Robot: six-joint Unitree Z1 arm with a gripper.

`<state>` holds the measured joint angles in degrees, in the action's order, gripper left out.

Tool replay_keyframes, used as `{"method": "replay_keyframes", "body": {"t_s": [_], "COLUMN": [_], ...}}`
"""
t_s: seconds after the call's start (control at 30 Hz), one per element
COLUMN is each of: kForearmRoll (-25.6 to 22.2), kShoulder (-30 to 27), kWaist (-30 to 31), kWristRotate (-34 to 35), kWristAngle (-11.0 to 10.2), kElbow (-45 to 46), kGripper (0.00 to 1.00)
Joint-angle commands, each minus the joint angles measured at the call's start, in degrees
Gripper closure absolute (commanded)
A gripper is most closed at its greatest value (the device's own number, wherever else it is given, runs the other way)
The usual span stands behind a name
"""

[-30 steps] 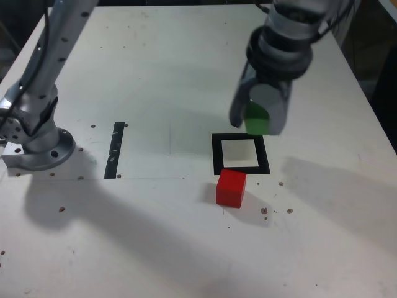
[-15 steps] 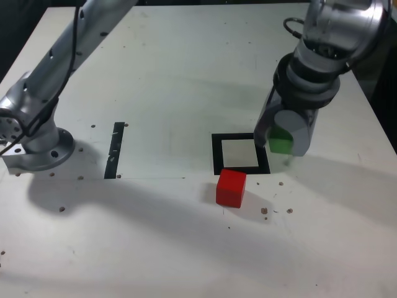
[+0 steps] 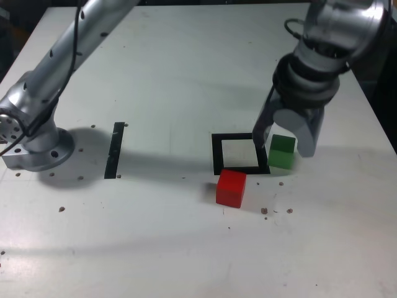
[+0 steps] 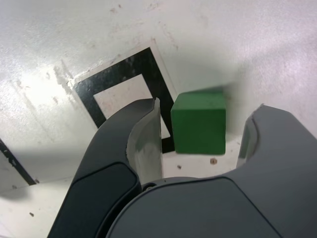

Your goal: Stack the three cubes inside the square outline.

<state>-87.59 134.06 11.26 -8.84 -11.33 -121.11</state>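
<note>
1. Gripper point(image 3: 283, 144) hangs over the table point(image 3: 173, 56), pointing down, at the exterior view's right of the square outline point(image 3: 240, 153).
2. Its jaws stand apart, one on each side of the green cube point(image 3: 282, 151); the wrist view shows a clear gap between each finger and the cube's sides, so nothing is gripped.
3. The green cube point(image 4: 199, 123) rests on the table just outside the square outline point(image 4: 119, 89), on the side toward the exterior view's right. In the wrist view its lower corner overlaps the black tape; whether it truly sits on the tape or only hides it I cannot tell.
4. The white centre of the outline holds no cube.
5. The red cube point(image 3: 231, 187) sits on the table just below the outline's near edge in the exterior view, close to the tape but outside it, and apart from the green cube.
6. Only two cubes show in either view, the red one and the green one.
7. A narrow black tape strip point(image 3: 115, 149) lies well to the exterior view's left of the outline, near the arm's base point(image 3: 34, 146).
8. The silver arm point(image 3: 74, 49) rises from that base and passes out of the top of the picture; the wrist comes back in above the gripper.
</note>
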Motion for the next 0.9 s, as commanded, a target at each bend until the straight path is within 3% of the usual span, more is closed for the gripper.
{"method": "replay_keyframes", "body": {"t_s": [0.0,0.27,0.47,0.63,0.87], "kForearmRoll": [-0.73,-4.89,-4.80,-3.74,2.48], "kShoulder": [-2.02,-12.66,-18.45,-22.82,-22.26], "kWaist": [0.12,3.06,4.10,5.25,8.01], "kWristRotate": [-0.29,-2.90,1.30,9.34,14.81], "kWristAngle": [0.09,1.17,3.05,4.28,8.84], "kElbow": [0.17,2.67,13.21,22.54,28.02], "kGripper": [0.01,0.00,0.03,0.05,0.09]}}
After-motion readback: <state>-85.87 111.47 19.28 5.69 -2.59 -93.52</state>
